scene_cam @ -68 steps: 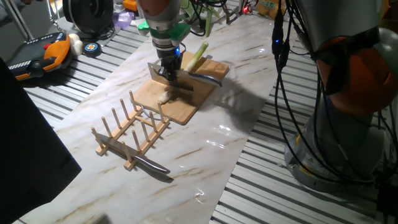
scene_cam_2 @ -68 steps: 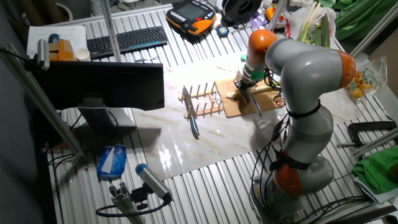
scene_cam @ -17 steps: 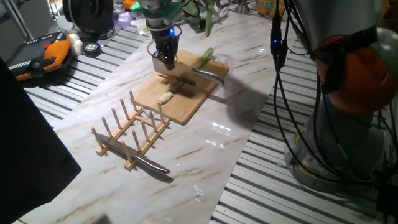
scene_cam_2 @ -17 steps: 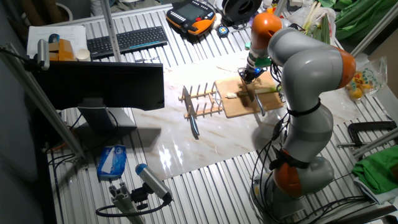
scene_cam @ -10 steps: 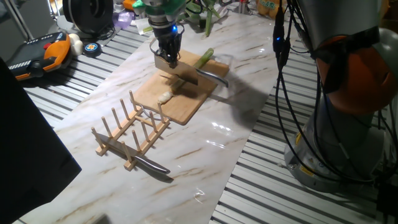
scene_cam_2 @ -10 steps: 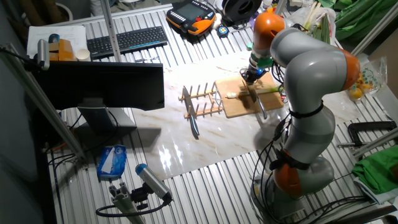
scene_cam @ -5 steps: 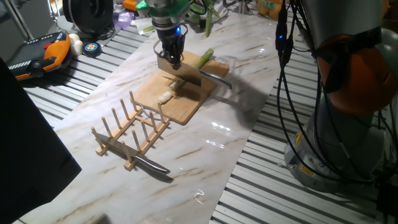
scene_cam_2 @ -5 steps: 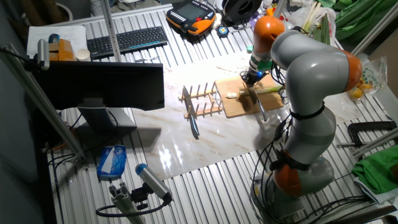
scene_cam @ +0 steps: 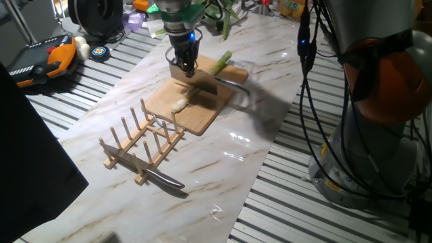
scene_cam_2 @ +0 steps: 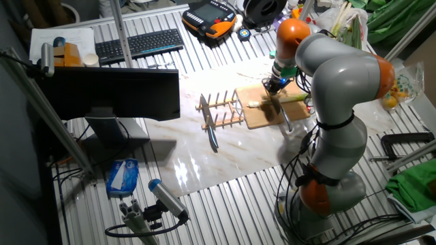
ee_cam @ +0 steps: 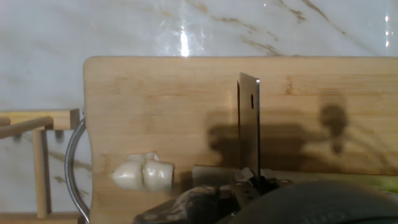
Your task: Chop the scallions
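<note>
My gripper (scene_cam: 187, 69) (scene_cam_2: 274, 87) is shut on a knife (scene_cam: 206, 82) and stands over the middle of the wooden cutting board (scene_cam: 196, 116) (scene_cam_2: 262, 120). The scallions are a pale green stalk (scene_cam: 219, 63) (scene_cam_2: 294, 99) lying along the middle of the board, just beside the gripper, and a stubby white cut piece (scene_cam: 178, 105) (scene_cam_2: 253, 104) nearer the rack. In the hand view the blade (ee_cam: 249, 124) points edge-on across the board (ee_cam: 161, 106), and the white piece (ee_cam: 143, 175) lies to its left. The hand's dark body hides the blade's base.
A wooden dish rack (scene_cam: 142, 142) (scene_cam_2: 219, 109) stands just in front of the board. A second knife (scene_cam: 165, 179) (scene_cam_2: 212, 136) lies at the rack's side away from the board. A monitor (scene_cam_2: 109, 88), a keyboard (scene_cam_2: 139, 44) and an orange pendant (scene_cam: 50, 57) sit off the marble.
Since the earliest frames, the gripper with the knife has mainly risen, shifting only a little sideways. Over the last half second it barely moves.
</note>
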Robot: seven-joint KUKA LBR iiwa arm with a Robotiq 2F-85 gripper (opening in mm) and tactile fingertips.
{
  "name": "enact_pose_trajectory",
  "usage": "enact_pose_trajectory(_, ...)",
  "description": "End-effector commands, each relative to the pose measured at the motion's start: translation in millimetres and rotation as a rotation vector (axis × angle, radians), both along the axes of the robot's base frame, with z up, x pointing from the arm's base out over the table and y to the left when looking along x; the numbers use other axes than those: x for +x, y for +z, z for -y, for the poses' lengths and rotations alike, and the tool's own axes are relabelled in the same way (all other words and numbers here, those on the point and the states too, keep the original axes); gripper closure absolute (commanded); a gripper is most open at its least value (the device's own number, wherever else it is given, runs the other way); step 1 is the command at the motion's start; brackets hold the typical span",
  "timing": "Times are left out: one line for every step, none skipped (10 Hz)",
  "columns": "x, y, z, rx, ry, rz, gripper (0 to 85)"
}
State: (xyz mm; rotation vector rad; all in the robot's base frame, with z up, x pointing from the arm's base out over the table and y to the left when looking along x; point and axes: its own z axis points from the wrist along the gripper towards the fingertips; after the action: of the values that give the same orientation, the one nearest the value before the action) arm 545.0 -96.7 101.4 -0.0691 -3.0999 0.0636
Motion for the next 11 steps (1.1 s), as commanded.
enact_pose_trajectory(-0.7, -0.8, 0.7, -0.001, 0.000, 0.000, 84.3)
enact_pose_trajectory(-0.9, -0.8, 0.8, -0.001, 0.001, 0.000, 84.3)
enact_pose_trajectory(-2.8, 0.1, 1.5, -0.003, 0.003, 0.000, 84.3)
enact_pose_trajectory(-4.9, 2.0, 1.8, -0.003, 0.004, 0.000, 84.3)
enact_pose_trajectory(-7.6, 4.2, 1.6, -0.001, 0.004, -0.001, 84.3)
enact_pose_trajectory(-9.3, 5.3, -0.1, -0.003, 0.004, -0.001, 84.3)
enact_pose_trajectory(-9.8, 4.9, -1.1, -0.006, 0.004, 0.002, 84.3)
enact_pose_trajectory(-9.5, 4.5, -1.7, -0.007, 0.004, 0.003, 84.3)
enact_pose_trajectory(-9.7, 3.2, -1.8, -0.012, 0.006, 0.006, 84.3)
enact_pose_trajectory(-10.6, 0.4, -1.0, -0.012, 0.006, 0.009, 84.3)
enact_pose_trajectory(-11.8, -3.0, -0.7, -0.012, 0.006, 0.011, 84.3)
